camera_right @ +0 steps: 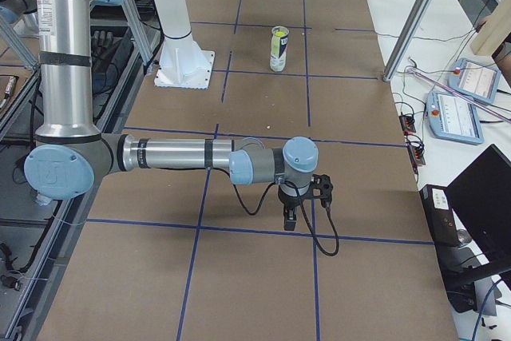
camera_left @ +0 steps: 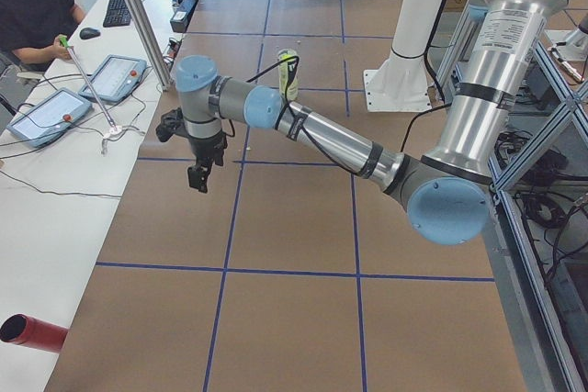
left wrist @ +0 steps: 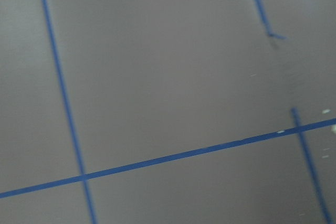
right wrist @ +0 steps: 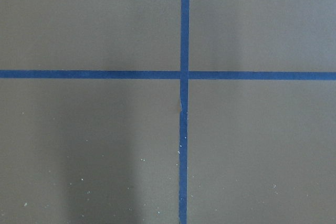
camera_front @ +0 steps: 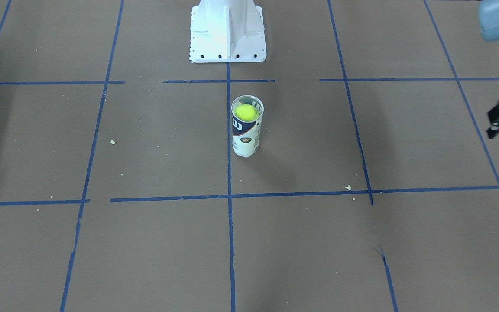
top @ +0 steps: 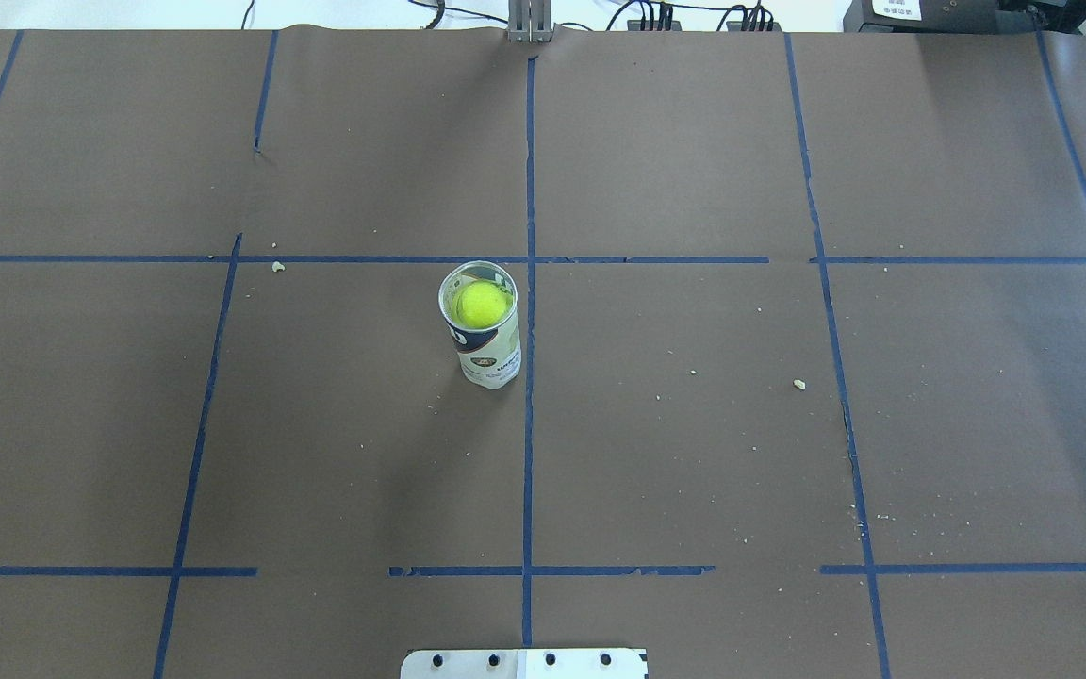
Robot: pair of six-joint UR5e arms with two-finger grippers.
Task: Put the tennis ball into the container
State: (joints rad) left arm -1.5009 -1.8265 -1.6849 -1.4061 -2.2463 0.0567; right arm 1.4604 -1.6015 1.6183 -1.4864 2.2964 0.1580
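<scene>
The tennis ball [camera_front: 246,112] sits inside the container [camera_front: 246,138], a clear can with a navy band that stands upright near the table's middle; from overhead the tennis ball [top: 481,304] shows through the open mouth of the container [top: 491,356]. My left gripper [camera_front: 495,128] hangs at the table's left end, far from the can and cut by the frame edge, and it is open. The left gripper [camera_left: 198,179] holds nothing that I can see. My right gripper [camera_right: 290,220] hovers near the table's right end, its state unclear.
The white robot base [camera_front: 228,32] stands behind the can. Brown paper with blue tape lines [top: 529,424] covers the table. Both wrist views show only paper and tape. Tablets and cables lie on the operators' side [camera_left: 55,112].
</scene>
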